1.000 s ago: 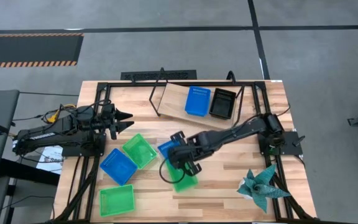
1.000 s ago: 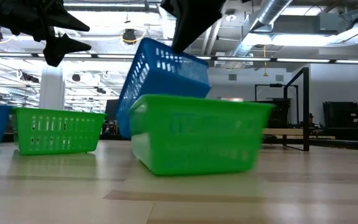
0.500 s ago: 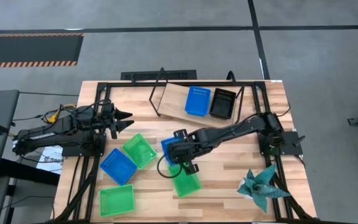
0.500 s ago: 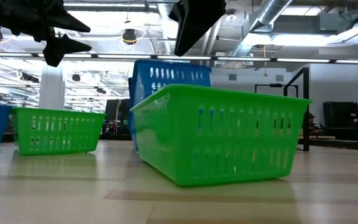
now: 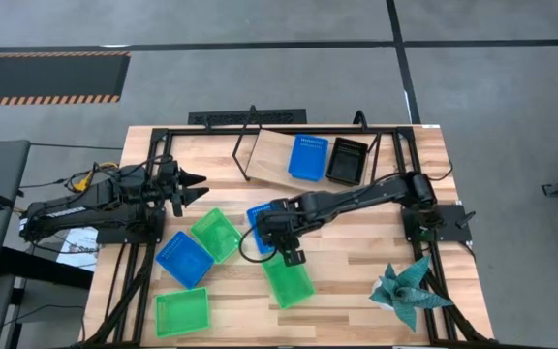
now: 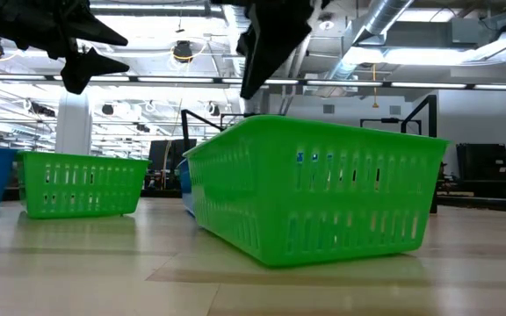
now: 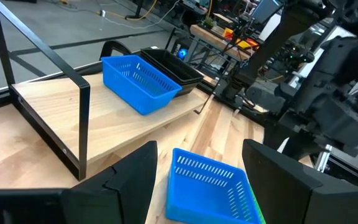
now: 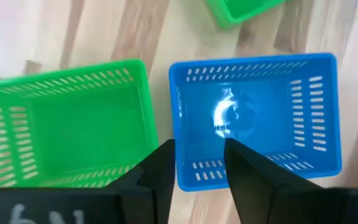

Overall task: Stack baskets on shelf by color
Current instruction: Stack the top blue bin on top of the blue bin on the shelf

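A blue basket (image 5: 260, 215) (image 8: 257, 118) sits flat on the table beside a green basket (image 5: 290, 282) (image 6: 314, 193). My right gripper (image 5: 281, 236) (image 8: 197, 152) hovers open over the blue basket's near corner. One finger is over the gap between the two baskets and the other is over the blue basket's inside. My left gripper (image 5: 200, 186) (image 7: 197, 165) waits open at the table's left, holding nothing. The shelf (image 5: 274, 155) at the far middle carries a blue basket (image 5: 308, 157) and a black basket (image 5: 347, 161).
At the near left lie a green basket (image 5: 217, 235), a blue basket (image 5: 183, 259) and another green basket (image 5: 181, 312). A teal paper plant (image 5: 410, 286) stands at the near right. Black frame rails run along both table sides.
My right gripper has let go of the blue basket. That basket hung tilted from the gripper and now lies flat on the table. The green basket beside it has slid a little toward the near edge and turned.
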{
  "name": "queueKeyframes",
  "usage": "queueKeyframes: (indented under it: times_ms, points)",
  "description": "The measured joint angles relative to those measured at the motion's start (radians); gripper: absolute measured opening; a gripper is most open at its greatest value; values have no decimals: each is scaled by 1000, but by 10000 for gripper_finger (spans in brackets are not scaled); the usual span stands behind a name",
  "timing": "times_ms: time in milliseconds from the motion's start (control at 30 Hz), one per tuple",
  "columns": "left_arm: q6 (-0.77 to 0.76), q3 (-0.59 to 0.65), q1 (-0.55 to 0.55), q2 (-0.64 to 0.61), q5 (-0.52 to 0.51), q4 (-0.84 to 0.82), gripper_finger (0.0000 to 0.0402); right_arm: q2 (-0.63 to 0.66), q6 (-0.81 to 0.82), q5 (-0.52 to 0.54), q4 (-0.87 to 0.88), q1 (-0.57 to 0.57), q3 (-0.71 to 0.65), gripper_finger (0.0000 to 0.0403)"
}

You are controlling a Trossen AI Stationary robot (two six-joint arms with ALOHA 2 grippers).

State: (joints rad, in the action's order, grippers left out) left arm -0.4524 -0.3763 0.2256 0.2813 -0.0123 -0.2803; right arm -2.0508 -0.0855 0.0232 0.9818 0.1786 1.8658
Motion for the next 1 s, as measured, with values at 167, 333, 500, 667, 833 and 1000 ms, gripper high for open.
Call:
queueKeyframes:
  times_ms: [167,333,500,667,833,1000]
  points:
    - [11,0,0,0,0,-1,227,1,9,-2,-74,3,-57,172]
    - [11,0,0,0,0,-1,227,0,10,-22,-169,12,-133,171]
    - [7,0,0,0,0,-1,227,0,18,-26,-192,10,-137,169]
    - [5,0,0,0,0,-1,227,0,18,-26,-225,10,-137,171]
    - [5,0,0,0,0,-1,227,-13,18,-27,-236,13,-135,169]
    - [5,0,0,0,1,-3,227,-68,6,-28,-242,17,-136,171]
